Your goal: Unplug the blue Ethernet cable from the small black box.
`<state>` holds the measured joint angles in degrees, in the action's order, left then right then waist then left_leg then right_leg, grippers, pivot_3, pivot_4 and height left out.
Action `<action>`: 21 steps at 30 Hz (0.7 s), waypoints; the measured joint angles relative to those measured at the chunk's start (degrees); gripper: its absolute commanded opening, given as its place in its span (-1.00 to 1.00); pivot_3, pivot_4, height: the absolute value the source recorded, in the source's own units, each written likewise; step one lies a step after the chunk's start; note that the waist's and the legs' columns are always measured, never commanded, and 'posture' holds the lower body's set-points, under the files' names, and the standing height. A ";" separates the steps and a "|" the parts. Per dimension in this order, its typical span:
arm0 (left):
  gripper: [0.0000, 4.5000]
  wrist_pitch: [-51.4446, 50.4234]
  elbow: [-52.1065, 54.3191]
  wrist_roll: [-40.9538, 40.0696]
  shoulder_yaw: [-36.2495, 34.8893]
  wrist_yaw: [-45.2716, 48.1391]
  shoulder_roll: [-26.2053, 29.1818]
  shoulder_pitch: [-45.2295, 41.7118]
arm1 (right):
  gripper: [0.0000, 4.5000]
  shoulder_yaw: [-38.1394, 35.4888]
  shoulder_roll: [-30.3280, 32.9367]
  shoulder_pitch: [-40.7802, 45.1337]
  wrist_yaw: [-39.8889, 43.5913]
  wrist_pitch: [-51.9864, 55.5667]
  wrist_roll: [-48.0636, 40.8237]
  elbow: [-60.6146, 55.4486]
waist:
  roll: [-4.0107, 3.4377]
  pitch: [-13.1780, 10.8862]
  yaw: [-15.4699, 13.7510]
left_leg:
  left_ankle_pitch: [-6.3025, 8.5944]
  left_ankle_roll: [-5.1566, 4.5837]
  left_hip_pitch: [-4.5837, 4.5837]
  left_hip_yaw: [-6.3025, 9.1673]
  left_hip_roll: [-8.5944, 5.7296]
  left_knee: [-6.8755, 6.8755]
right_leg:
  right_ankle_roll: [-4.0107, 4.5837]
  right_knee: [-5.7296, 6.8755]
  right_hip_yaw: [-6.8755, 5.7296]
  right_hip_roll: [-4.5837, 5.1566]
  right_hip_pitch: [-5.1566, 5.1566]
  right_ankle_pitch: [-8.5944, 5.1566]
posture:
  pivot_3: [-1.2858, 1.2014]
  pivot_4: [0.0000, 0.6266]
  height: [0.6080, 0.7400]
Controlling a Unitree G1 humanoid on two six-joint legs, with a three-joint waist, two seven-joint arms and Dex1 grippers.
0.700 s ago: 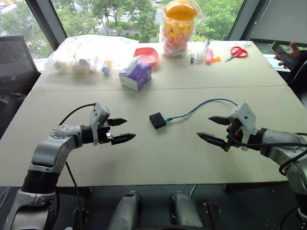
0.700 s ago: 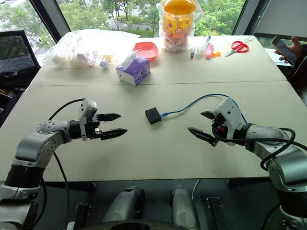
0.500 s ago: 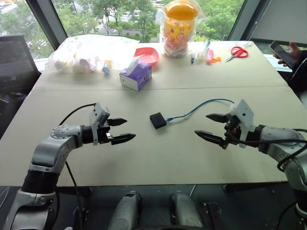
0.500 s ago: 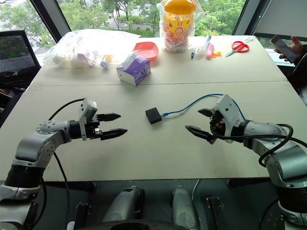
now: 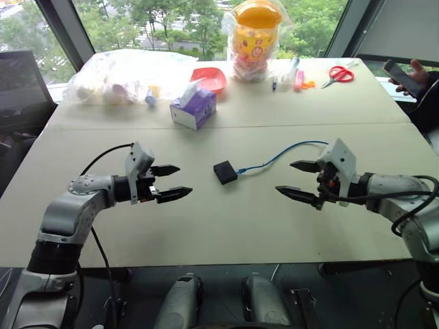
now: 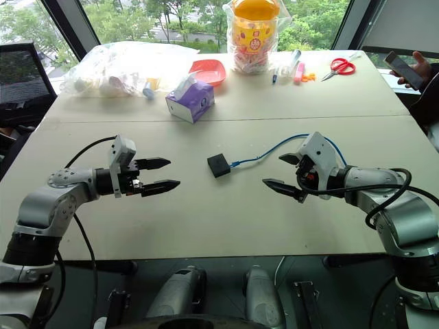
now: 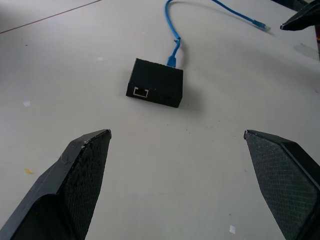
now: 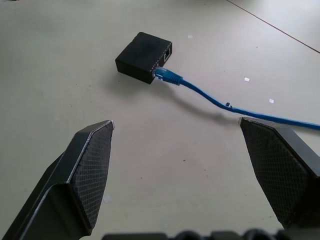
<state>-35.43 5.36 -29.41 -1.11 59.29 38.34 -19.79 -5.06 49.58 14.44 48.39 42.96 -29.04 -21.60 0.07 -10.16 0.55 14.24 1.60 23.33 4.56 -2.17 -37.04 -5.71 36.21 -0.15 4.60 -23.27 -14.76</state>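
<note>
Plainly, the blue Ethernet cable (image 8: 200, 92) sits plugged into the small black box (image 8: 144, 50), both pincers spread apart.

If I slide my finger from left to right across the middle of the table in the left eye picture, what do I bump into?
Left tool → small black box → blue cable → right tool.
</note>
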 measured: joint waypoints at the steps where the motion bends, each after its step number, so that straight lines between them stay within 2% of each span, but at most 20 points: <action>1: 0.98 0.00 0.01 0.01 0.00 0.01 0.00 -0.01 | 0.86 0.38 0.00 0.49 0.29 -0.19 0.27 0.55 | 0.00 0.00 -0.01 | 0.00 0.00 0.00 0.00 0.00 -0.01 | 0.01 0.00 0.00 0.00 0.00 -0.01 | 0.03 -0.52 1.00; 9: 0.98 0.54 0.23 0.18 0.08 0.83 1.21 0.39 | 0.86 4.87 0.59 5.91 3.16 -3.72 4.09 5.96 | 0.01 -0.01 0.12 | 0.00 0.00 0.00 -0.02 0.00 -0.01 | -0.04 0.00 0.01 0.00 -0.01 0.02 | 0.03 -0.52 1.00; 17: 0.98 0.88 2.23 0.20 0.79 1.28 1.79 1.16 | 0.86 21.12 -2.82 25.45 14.11 -9.88 13.70 20.54 | -0.02 -0.07 0.31 | 0.00 0.00 0.01 -0.08 0.02 0.02 | -0.09 0.02 0.04 -0.07 -0.10 0.08 | 0.03 -0.52 1.00; 21: 0.98 0.84 3.64 0.19 0.72 1.46 2.35 2.04 | 0.86 28.45 -9.27 36.00 20.54 -15.99 19.80 34.92 | -0.01 -0.08 0.48 | 0.00 0.00 0.02 -0.12 -0.01 0.02 | -0.12 0.01 0.05 -0.06 -0.12 0.10 | 0.03 -0.52 1.00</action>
<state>-34.59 9.00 -29.22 -0.39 60.75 40.68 -17.74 23.40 40.31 50.44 68.93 26.96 -9.24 13.32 0.06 -10.25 1.04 14.24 1.60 23.36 4.44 -2.18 -37.02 -5.83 36.22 -0.10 4.54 -23.39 -14.66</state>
